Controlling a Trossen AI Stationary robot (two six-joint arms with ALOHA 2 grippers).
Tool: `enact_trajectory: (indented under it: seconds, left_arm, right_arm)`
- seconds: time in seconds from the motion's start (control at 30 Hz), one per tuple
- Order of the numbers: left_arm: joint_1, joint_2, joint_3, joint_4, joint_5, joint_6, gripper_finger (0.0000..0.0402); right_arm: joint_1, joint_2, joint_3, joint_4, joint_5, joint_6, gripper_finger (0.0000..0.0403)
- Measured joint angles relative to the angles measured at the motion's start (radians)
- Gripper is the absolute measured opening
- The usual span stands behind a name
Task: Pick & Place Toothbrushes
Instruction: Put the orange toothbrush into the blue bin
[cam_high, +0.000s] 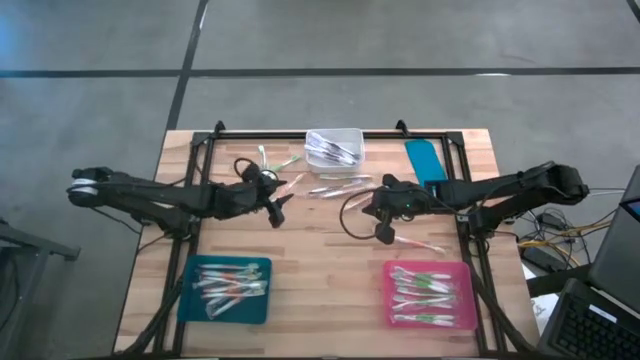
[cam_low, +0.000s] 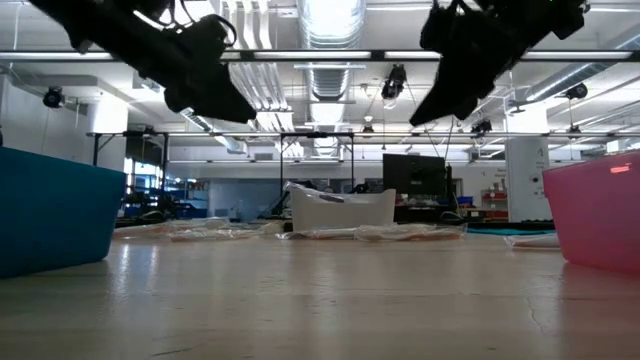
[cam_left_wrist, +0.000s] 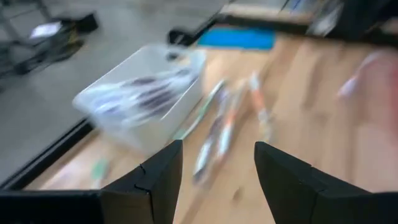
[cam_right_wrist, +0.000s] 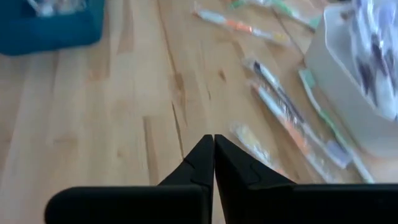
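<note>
Right wrist view: right tool (cam_right_wrist: 214, 163) fully closed, fingers pressed together, nothing between them, poised above pale wooden plank surface (cam_right_wrist: 93, 124). Just ahead, loose thin whitish toothbrushes with orange and green accents (cam_right_wrist: 283, 115) lying flat; beyond those, small white rectangular plastic bin (cam_right_wrist: 357, 87); off to the far side, flat teal plastic tray (cam_right_wrist: 50, 25). High view: left tool (cam_high: 277, 207) spread apart, empty, above surface near same scattered sticks.

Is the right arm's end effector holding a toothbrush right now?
No. In the right wrist view the right end effector has its fingers pressed together with nothing between them, above bare wood.
</note>
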Motion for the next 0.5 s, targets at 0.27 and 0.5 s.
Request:
enact_trajectory:
  seconds: [0.27, 0.5]
  left_arm:
    - [0.000, 0.000, 0.187, -0.536, -0.025, -0.158, 0.0204]
    - [0.002, 0.000, 0.247, -0.903, -0.027, -0.374, 0.0204]
  right_arm:
    - [-0.001, 0.001, -0.083, 0.098, 0.033, 0.004, 0.0009]
    - [-0.001, 0.001, -0.101, 0.215, 0.034, -0.019, 0.0008]
